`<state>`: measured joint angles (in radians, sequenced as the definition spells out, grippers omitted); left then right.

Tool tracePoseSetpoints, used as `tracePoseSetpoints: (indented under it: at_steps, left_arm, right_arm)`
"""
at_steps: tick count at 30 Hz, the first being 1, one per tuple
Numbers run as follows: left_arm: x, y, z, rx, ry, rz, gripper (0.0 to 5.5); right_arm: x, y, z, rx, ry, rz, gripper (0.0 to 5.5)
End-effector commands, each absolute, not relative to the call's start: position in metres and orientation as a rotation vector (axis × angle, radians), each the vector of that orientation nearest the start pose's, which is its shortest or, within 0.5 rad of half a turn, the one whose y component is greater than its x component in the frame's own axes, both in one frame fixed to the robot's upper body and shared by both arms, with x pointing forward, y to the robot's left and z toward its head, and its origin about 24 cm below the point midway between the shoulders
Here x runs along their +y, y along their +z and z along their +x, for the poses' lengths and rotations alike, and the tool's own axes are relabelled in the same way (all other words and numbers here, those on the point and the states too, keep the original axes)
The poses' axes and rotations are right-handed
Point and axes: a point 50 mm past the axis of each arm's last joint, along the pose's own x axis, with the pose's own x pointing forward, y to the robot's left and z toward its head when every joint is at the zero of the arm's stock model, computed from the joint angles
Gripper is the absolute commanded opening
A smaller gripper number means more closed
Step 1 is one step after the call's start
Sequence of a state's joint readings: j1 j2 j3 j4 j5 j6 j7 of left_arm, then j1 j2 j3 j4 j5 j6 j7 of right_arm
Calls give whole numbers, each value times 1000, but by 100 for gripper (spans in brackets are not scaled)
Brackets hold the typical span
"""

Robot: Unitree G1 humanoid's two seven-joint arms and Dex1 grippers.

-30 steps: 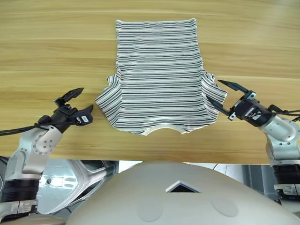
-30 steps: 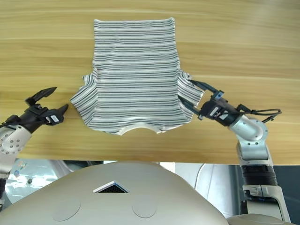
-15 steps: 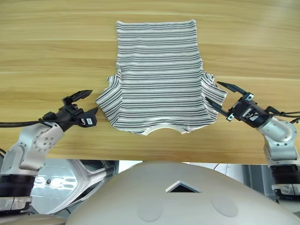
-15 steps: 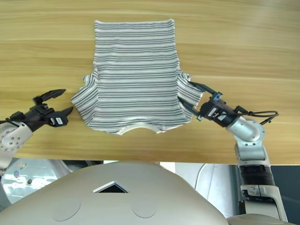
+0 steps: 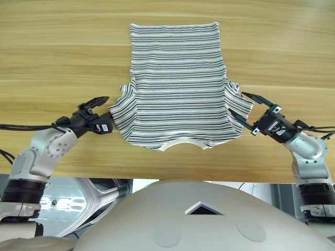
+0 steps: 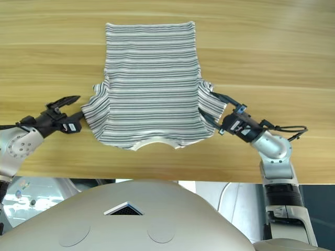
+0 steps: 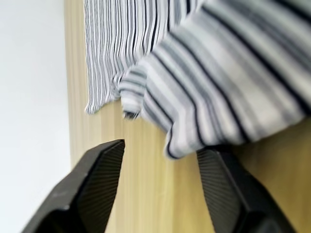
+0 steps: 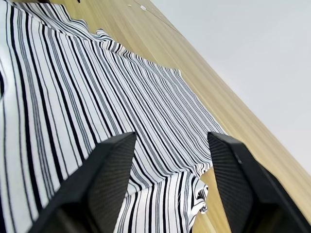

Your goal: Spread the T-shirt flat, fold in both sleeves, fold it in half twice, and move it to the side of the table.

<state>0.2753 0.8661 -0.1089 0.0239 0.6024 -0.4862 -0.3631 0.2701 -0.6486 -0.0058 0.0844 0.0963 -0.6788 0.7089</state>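
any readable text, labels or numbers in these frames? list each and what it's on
No legible text anywhere.
White sticker on the left claw: too small to read.
Striped T-shirt: no print visible.
Wooden table: no markings.

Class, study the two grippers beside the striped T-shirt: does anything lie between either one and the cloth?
Nothing visible does. The left gripper and right gripper are both open, right at the sleeves of the T-shirt, with only bare table around them.
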Motion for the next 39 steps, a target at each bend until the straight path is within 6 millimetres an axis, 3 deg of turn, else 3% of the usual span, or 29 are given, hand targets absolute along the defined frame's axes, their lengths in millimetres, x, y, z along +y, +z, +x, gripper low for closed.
tracePoseSetpoints:
  at_steps: [1,7,12,17,20,27,35,39]
  left_arm:
    - [253,5,159,265,-985,1342,206]
    - [254,4,160,273,-974,1340,77]
    - [257,3,163,281,-942,1345,1]
    - [262,4,164,290,-918,1359,0]
    - [264,21,172,221,-850,1390,0]
    - [213,40,171,-35,-872,1161,0]
    - [195,41,178,-124,-886,1101,0]
    - [193,26,173,-55,-962,1115,0]
  right_arm:
    - [-235,49,178,-114,825,-629,270]
    - [-236,48,176,-107,826,-624,270]
    - [-237,48,174,-104,829,-620,270]
    - [-236,46,173,-97,832,-616,270]
    - [-236,46,173,-96,835,-614,270]
    - [-232,44,176,-97,848,-613,270]
    - [-230,40,176,-87,857,-612,270]
    - [-230,40,176,-88,859,-614,270]
